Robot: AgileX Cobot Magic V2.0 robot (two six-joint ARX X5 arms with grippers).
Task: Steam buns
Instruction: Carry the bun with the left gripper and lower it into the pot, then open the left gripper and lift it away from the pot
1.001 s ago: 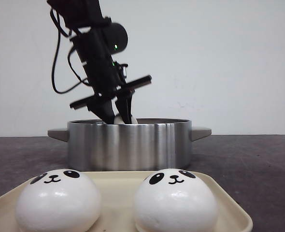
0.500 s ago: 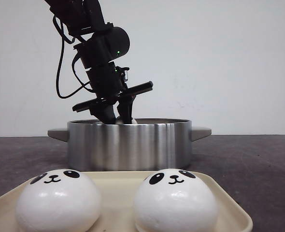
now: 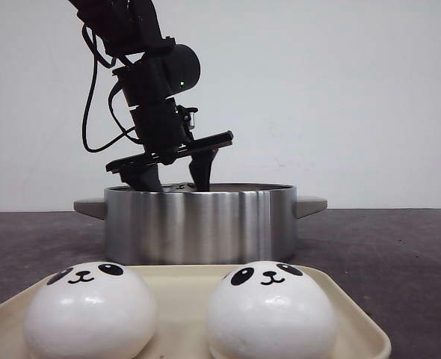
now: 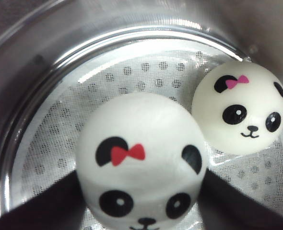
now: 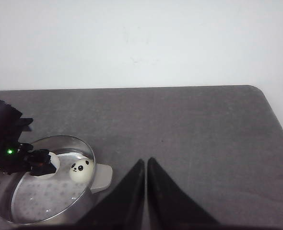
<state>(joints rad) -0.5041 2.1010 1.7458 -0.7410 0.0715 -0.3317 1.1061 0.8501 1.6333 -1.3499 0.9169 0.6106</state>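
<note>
Two buns were already in the pot (image 3: 198,223), and two more waited on the tray (image 3: 355,318) in front, so by my reckoning the job stood about half done.

Down in the pot, one bun (image 4: 241,106) sat off to the side on the perforated steamer plate (image 4: 146,76), close against the wall. The other bun (image 4: 140,160) sat between the fingers (image 4: 45,203) of the left gripper (image 3: 174,178), which reached in over the rim. Seen from the front, those fingers stood spread apart. From the wrist they lay along either side of the bun, and I could not tell whether they touched it or had just let go. I took it that this bun was being set down and that the arm would need to lift clear next.

The right gripper (image 5: 146,191) hung well away over bare table (image 5: 204,129), its fingers pressed together and holding nothing.

On the tray, the left bun (image 3: 90,308) and the right bun (image 3: 271,313) sat side by side, apart from each other.

All four were glossy white domes with black panda faces: oval eyes, a tiny nose, a smile. The two in the pot also wore small bows by one ear, one red and one pink. They looked smooth and likely squashy, so a gentle pinch would suit.
</note>
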